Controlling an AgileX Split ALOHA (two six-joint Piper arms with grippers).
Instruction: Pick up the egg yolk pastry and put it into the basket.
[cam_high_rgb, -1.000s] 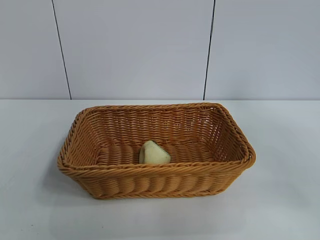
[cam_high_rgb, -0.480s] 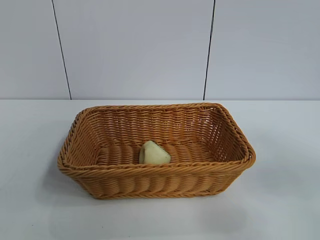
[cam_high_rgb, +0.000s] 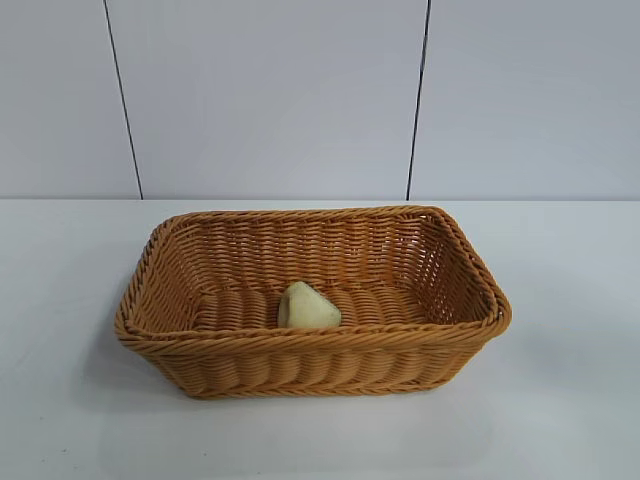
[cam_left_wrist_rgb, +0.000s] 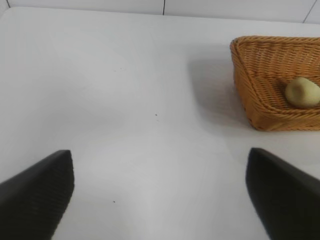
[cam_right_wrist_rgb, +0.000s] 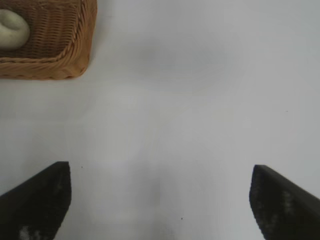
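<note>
The egg yolk pastry (cam_high_rgb: 308, 307), a pale yellowish lump, lies on the floor of the orange-tan wicker basket (cam_high_rgb: 300, 346), close to its near wall. It also shows inside the basket (cam_left_wrist_rgb: 260, 107) as the pastry (cam_left_wrist_rgb: 302, 92) in the left wrist view, and as the pastry (cam_right_wrist_rgb: 12, 28) in the basket (cam_right_wrist_rgb: 75, 55) in the right wrist view. My left gripper (cam_left_wrist_rgb: 160, 187) is open over bare table, well away from the basket. My right gripper (cam_right_wrist_rgb: 160, 192) is open too, off the basket's other side. Neither arm shows in the exterior view.
The basket stands in the middle of a white table (cam_high_rgb: 560, 400). A pale panelled wall (cam_high_rgb: 270, 100) with dark seams rises behind the table.
</note>
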